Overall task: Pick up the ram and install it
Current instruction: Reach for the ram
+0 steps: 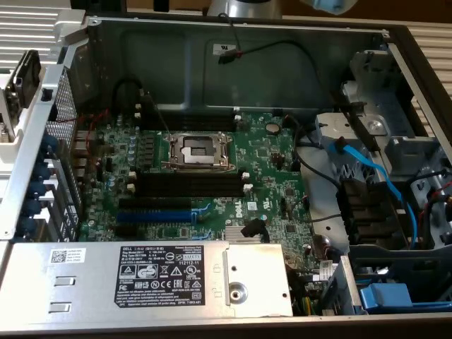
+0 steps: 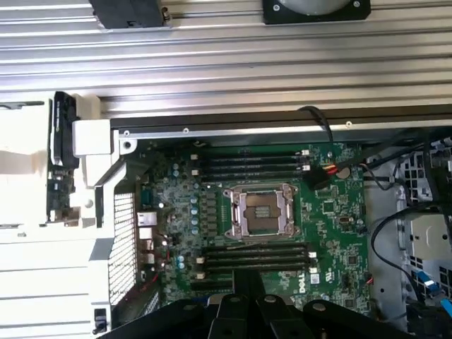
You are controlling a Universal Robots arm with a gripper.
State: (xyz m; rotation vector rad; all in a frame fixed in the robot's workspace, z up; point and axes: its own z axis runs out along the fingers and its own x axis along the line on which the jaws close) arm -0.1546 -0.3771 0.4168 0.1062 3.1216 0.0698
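The open computer case (image 1: 176,42) holds a green board (image 1: 275,169) with a metal processor socket (image 1: 200,150) in its middle. Black memory slots (image 1: 187,185) lie just below the socket, and blue slots (image 1: 152,208) lie lower left of them. A grey power supply box (image 1: 141,279) sits in the lower left of the case and a blue cable (image 1: 374,176) runs at the right. The ram (image 1: 20,76) seems to stand outside the case, at the exterior view's upper left, in a white holder (image 2: 92,138). The gripper (image 2: 248,305) hangs above the board, well apart from the ram, with its jaws clenched together.
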